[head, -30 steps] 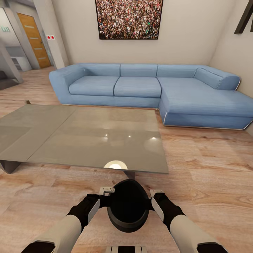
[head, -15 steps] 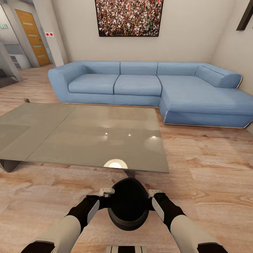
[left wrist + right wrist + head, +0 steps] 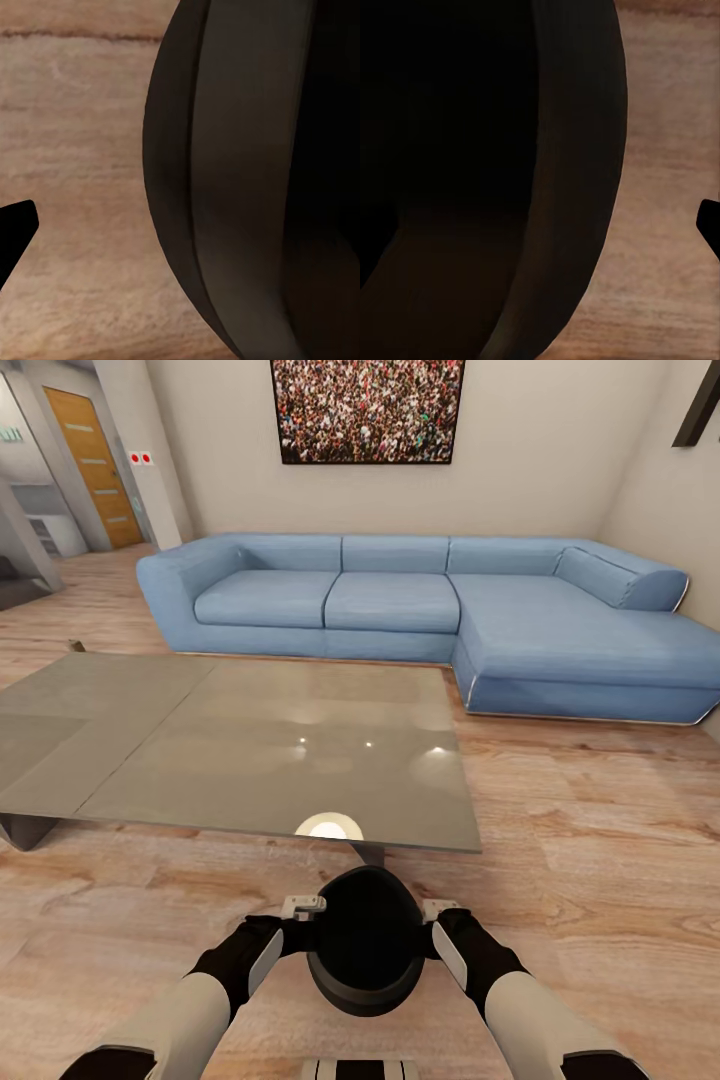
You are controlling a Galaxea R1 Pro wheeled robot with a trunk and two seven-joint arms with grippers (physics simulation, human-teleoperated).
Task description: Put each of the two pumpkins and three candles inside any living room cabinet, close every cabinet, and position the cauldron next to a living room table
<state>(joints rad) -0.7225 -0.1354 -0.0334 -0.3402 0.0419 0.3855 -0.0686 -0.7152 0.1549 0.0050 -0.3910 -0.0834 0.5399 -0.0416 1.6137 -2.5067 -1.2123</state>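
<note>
- I see the cauldron (image 3: 365, 940) at 6 o'clock of the grey table (image 3: 230, 745), over the wood floor (image 3: 600, 860).
- Left tool (image 3: 303, 922) and right tool (image 3: 432, 926) flank it; their opening I cannot tell.
- No readable writing.

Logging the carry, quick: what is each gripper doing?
Left gripper: pressed on the cauldron.
Right gripper: pressed on its other side.

I note a wood-plank floor (image 3: 600, 840) running across the room. On it stands a low table (image 3: 200, 750) with a grey, glossy top; I see reflected light spots on that top and nothing lying on it. Beyond the table, a blue corner sofa (image 3: 420, 610) also rests on the floor, set against the far wall.
</note>
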